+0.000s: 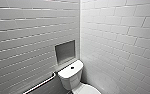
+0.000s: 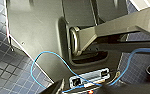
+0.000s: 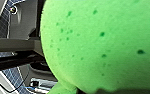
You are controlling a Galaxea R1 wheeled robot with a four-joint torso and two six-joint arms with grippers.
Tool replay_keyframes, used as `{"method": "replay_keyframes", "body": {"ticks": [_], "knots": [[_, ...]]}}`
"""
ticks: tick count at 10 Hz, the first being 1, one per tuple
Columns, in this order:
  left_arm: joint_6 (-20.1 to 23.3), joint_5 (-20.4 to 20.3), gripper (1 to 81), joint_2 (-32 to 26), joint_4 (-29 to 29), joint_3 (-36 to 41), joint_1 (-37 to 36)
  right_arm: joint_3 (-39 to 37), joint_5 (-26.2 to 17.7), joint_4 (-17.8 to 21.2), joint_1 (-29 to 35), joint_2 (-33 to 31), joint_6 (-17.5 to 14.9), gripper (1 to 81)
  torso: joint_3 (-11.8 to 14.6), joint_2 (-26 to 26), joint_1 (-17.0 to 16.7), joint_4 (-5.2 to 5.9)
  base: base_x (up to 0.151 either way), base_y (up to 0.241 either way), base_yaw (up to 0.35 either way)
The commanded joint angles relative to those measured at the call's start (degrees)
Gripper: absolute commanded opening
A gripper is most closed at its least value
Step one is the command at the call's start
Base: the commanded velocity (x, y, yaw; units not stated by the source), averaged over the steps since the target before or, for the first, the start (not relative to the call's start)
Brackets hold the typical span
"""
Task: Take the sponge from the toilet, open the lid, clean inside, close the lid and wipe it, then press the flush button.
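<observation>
Bright green porous foam sponge (image 3: 101, 45): hard against the right wrist camera, clear of the white glossy ceramic toilet (image 1: 71, 77). Right gripper (image 3: 100, 90): jaws judged clamped on the sponge. Left gripper: state cannot be told. White oval plastic lid (image 1: 89, 89): down, forward of the toilet's tank. Handling note: approach the toilet squarely, keeping the grip firm.

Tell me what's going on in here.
The robot faces a corner of white wall tiles, the toilet low ahead with its flush button on the tank top. Its right pincer appears to hold the green sponge, off the toilet, with blue floor tiles behind it.
</observation>
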Motion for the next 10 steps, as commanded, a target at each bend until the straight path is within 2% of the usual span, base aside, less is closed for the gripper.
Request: {"method": "replay_keyframes", "body": {"ticks": [1, 2, 3, 5, 6, 7, 8, 9, 10], "knots": [[0.4, 3.6, 81.1, -0.2, -0.3, -0.1, -2.4, 0.0, -7.8, -0.6, 1.5, 0.0, 0.6, 1.0, -0.1, -0.1, 0.0, 0.00, 0.000, 0.000, 0.000], [0.4, 3.7, 81.1, 0.1, -0.5, -0.9, -2.3, 0.5, -11.8, 0.0, 1.1, 0.5, 0.7, 1.0, 0.1, 0.1, -0.1, 0.00, 0.000, 0.000, 0.000], [0.3, 3.8, 81.1, 0.7, -0.5, -2.0, -2.4, 1.8, -14.0, 0.0, -0.2, 0.5, 0.6, 1.0, 0.0, 0.1, -0.1, 0.00, 0.000, 0.000, 0.000], [0.3, 3.8, 81.1, 1.7, -0.5, -4.2, -2.4, 4.6, -16.0, 0.8, -0.5, 1.1, 0.0, 1.0, 0.0, 0.1, -0.1, 0.00, 0.000, 0.000, 0.000], [0.3, 3.7, 81.1, 2.2, -0.6, -4.8, -2.4, 5.2, -21.8, 3.5, -0.1, 2.2, -3.8, 1.0, 0.0, 0.1, -0.2, 0.00, 0.000, 0.000, 0.000], [0.3, 3.7, 81.1, 2.3, -0.6, -4.9, -2.4, 5.2, -23.5, 11.0, 0.8, 3.1, -13.4, 1.0, 0.0, 0.1, -0.2, 0.00, 0.000, 0.000, 0.000], [0.3, 3.8, 81.1, 2.2, -0.5, -4.9, -2.4, 5.4, -23.5, 21.2, 1.6, 3.2, -25.2, 1.0, 0.0, 0.1, -0.2, 0.00, 0.000, 0.000, 0.000], [0.3, 3.7, 81.1, 2.0, -0.5, -5.2, -2.4, 5.4, -23.2, 36.9, 2.3, 3.0, -42.5, 1.0, 0.0, 0.1, -0.2, 0.00, 0.000, 0.000, 0.000], [0.2, 3.6, 81.1, 1.9, -0.6, -6.1, -2.4, 5.4, -22.9, 49.8, 2.9, 2.7, -56.7, 1.0, 0.0, 0.1, -0.2, 0.00, 0.000, 0.000, 0.000]]}}
